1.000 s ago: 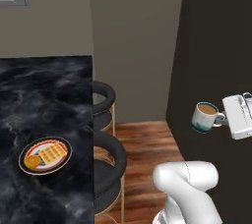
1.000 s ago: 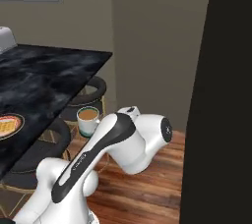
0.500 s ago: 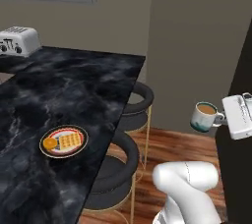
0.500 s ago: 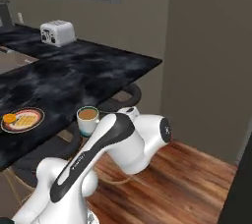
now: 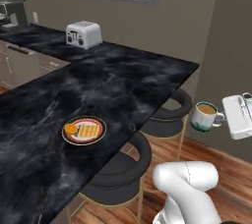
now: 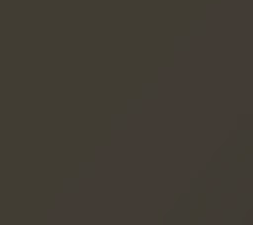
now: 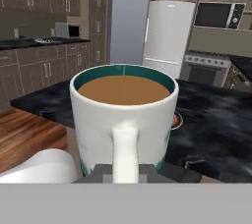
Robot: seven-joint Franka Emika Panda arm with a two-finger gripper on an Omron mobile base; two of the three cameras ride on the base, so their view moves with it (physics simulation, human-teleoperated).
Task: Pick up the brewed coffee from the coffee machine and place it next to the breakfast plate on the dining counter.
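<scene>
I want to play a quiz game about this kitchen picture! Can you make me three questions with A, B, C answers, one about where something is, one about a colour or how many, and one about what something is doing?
1. Where is the breakfast plate?
A. on the dining counter
B. on a stool
C. on the floor

2. How many black stools stand along the counter's edge?
A. one
B. two
C. four

3. What is the gripper doing with the brewed coffee?
A. holding it by the handle, in the air
B. resting it on the counter
C. tipping it out

Answers:
1 A, the plate lies on the black marble top.
2 B, two round seats show beside the counter.
3 A, the mug hangs upright over the wooden floor, handle pinched by the shut gripper.
</scene>
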